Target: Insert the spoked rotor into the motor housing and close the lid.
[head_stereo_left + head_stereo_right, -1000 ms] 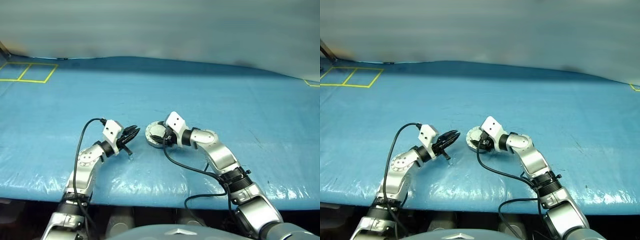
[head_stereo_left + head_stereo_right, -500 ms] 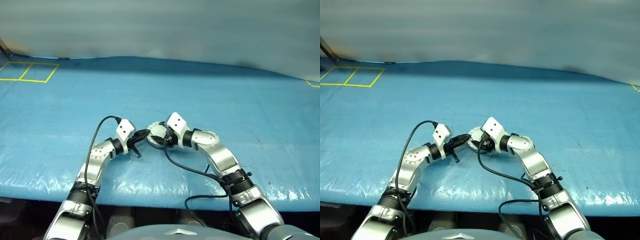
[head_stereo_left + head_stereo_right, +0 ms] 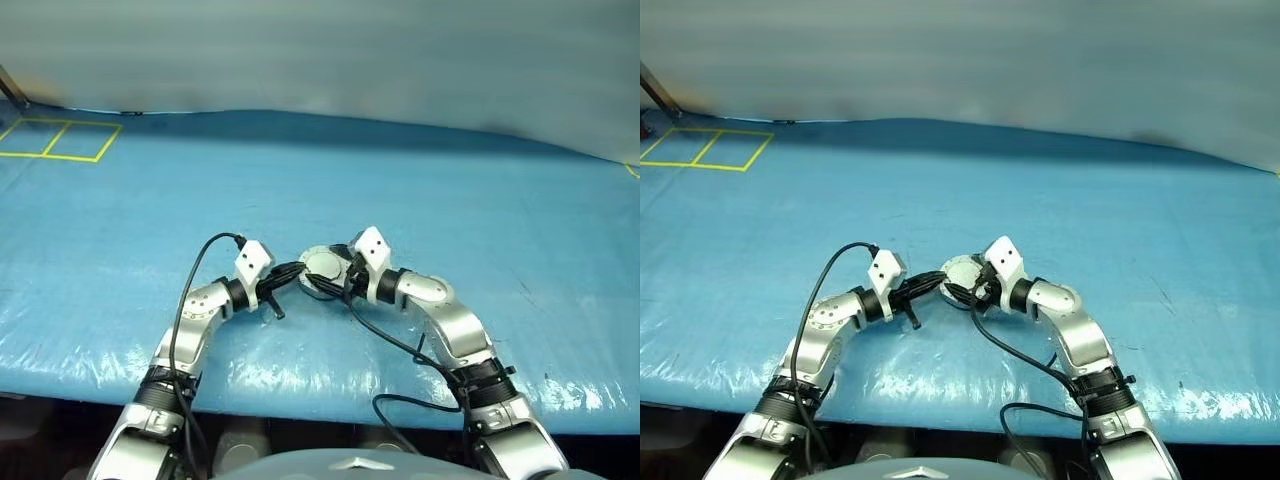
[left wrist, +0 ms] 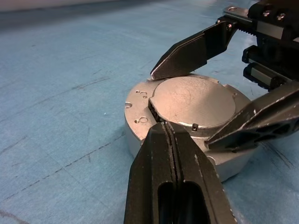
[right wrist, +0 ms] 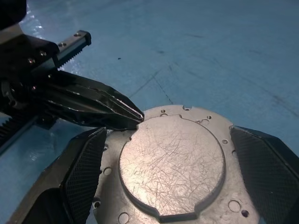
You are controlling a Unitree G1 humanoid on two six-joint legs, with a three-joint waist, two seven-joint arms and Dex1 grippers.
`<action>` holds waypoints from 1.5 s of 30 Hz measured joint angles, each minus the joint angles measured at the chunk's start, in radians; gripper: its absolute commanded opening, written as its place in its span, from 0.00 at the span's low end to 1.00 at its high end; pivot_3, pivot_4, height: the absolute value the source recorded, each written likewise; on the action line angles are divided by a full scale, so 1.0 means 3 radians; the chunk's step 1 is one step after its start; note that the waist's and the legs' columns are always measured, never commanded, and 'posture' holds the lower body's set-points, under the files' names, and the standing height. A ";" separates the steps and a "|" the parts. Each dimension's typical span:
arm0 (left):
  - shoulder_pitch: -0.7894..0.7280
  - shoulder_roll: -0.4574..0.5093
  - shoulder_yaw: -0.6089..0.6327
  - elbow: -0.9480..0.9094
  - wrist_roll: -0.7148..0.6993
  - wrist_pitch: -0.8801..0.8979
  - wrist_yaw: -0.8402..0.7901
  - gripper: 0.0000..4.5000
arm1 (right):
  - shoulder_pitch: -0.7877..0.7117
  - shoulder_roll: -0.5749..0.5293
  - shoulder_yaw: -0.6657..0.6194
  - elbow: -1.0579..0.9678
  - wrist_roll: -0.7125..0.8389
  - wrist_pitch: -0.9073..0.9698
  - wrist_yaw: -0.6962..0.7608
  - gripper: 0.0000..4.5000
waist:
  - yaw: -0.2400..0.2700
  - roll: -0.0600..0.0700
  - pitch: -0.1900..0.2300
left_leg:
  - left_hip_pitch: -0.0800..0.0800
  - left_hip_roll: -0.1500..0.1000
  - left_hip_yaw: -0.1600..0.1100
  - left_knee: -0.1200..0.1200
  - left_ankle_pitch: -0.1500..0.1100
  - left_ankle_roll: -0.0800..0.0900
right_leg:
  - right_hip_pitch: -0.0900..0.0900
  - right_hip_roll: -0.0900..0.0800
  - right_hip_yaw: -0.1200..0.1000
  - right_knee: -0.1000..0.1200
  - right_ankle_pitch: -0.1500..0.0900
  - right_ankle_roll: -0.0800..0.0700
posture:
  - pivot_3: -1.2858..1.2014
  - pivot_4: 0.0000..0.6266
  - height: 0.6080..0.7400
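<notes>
Over the lid (image 5: 172, 167), left pincer (image 3: 292, 272) pinched shut, right pincer (image 5: 173, 177) spread wide

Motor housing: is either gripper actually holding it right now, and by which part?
Nothing is held. The right gripper is open, its fingers apart on either side of the motor housing. The left gripper is shut, its tip at the closed lid.

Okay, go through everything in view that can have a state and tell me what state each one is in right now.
Round silver metal motor housing: resting flat on the blue table cover.
Plain light-grey round lid: closed, lying flat on top of the housing.
Left gripper: shut, its tip at the lid's edge.
Right gripper: open, one finger on each side of the housing.
</notes>
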 measured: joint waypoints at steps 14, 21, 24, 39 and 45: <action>0.0041 -0.0061 -0.0004 -0.0021 0.0001 -0.0002 0.0005 0.00 | 0.0248 0.0254 -0.1063 -0.0269 0.1291 0.1153 -0.0585 0.99 | 0.0004 0.0016 0.0013 | -0.0032 -0.0002 -0.0007 0.0001 0.0000 0.0003 | -0.0008 0.0003 -0.0001 -0.0001 0.0001 0.0003 | 0.52 0.24 1.00; 0.0046 -0.0058 -0.0006 -0.0025 0.0002 -0.0009 0.0000 0.00 | 0.0432 0.0371 -0.1273 -0.0267 0.1636 0.1519 -0.0823 0.99 | 0.0003 0.0016 0.0013 | -0.0035 -0.0002 -0.0010 0.0000 0.0000 0.0003 | -0.0007 0.0004 -0.0001 -0.0002 0.0000 0.0003 | 0.52 0.24 1.00; 0.0044 -0.0050 -0.0006 -0.0025 0.0003 -0.0012 0.0000 0.00 | 0.0493 0.0465 -0.1326 -0.0250 0.1779 0.1638 -0.0862 0.95 | -0.0010 0.0018 0.0014 | -0.0034 -0.0002 -0.0009 0.0002 0.0001 0.0004 | -0.0007 0.0004 -0.0001 -0.0001 0.0000 0.0004 | 0.52 0.24 1.00; 0.0067 -0.0033 -0.0013 -0.0023 0.0011 -0.0011 -0.0004 0.00 | 0.0478 0.0667 -0.1575 -0.0049 0.2276 0.1809 -0.1022 0.25 | -0.0017 0.0020 0.0015 | -0.0035 -0.0002 -0.0012 0.0006 0.0002 0.0007 | -0.0006 0.0006 -0.0002 0.0002 0.0001 0.0005 | 0.52 0.24 1.00; 0.0090 -0.0099 0.0008 -0.0030 -0.0024 0.0016 0.0042 0.00 | 0.0477 0.0699 -0.1584 -0.0045 0.2316 0.1805 -0.1077 0.25 | -0.0017 0.0020 0.0015 | -0.0035 -0.0002 -0.0013 0.0007 0.0003 0.0007 | -0.0005 0.0007 -0.0002 0.0002 0.0002 0.0007 | 0.52 0.24 1.00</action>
